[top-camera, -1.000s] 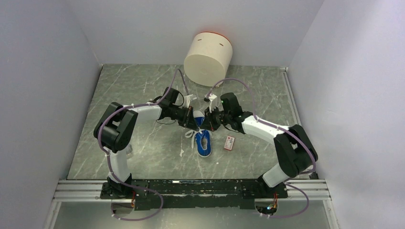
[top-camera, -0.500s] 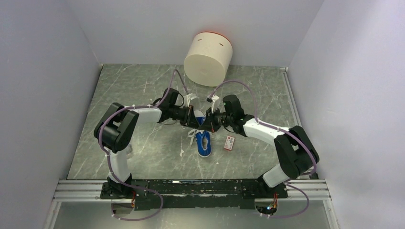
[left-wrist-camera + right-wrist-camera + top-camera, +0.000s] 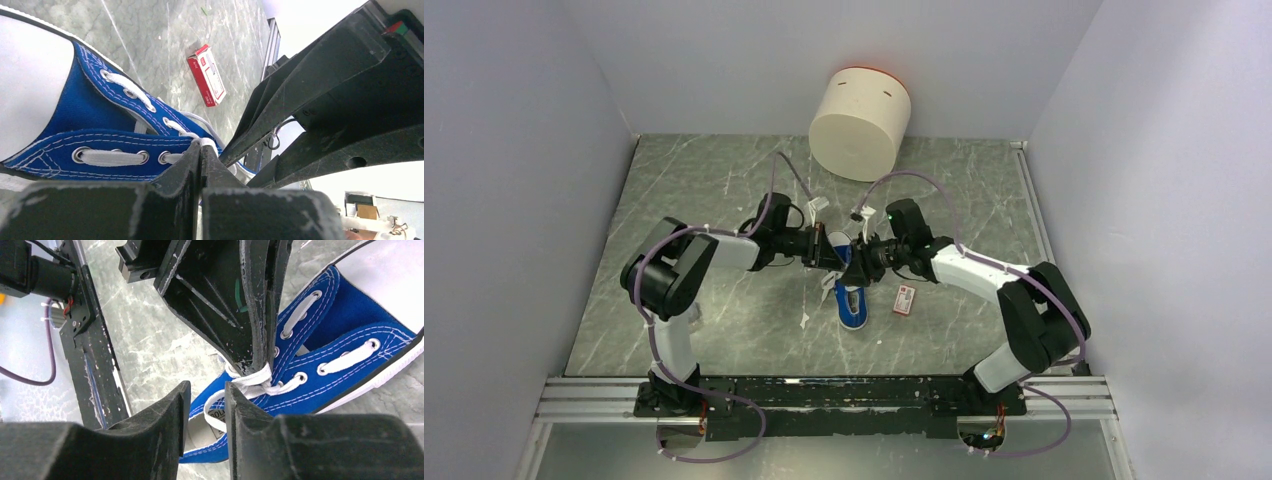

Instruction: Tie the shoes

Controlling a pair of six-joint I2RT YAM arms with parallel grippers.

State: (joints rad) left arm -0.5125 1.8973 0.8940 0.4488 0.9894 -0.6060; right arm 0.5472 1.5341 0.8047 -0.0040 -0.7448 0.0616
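Item: blue canvas sneaker (image 3: 852, 305), single, with white rubber toe cap (image 3: 25, 85) and sole.
Location: middle of the grey-green marble-patterned table (image 3: 724, 200), between the two arms; the top view shows its open end toward the arm bases and its toe showing just beyond the grippers.
Laces: white laces (image 3: 250, 375), threaded through metal eyelets on both flaps; they cross into a small bunch over the tongue, and one loop trails down toward the shoe opening.
Left gripper: left gripper (image 3: 201, 150), reaching in from the left and low over the eyelets; its fingers are pressed together with no gap, pinching the bunched lace at their tips.
Right gripper: right gripper (image 3: 206, 395), reaching in from the right and facing the left one nearly tip to tip; its fingers (image 3: 165, 412) stand a narrow gap apart, with a lace loop lying in line with that gap. They are not clamped on it.
Relation of grippers: just beside each other above the front half of the shoe, seen in the top view as one dark cluster.
Other item 1: red-and-white packet (image 3: 905, 299), flat on the table, just right of the sneaker and apart from it.
Other item 2: cream cylinder (image 3: 860, 122) with an orange rim, tilted, at the far edge against the back wall.
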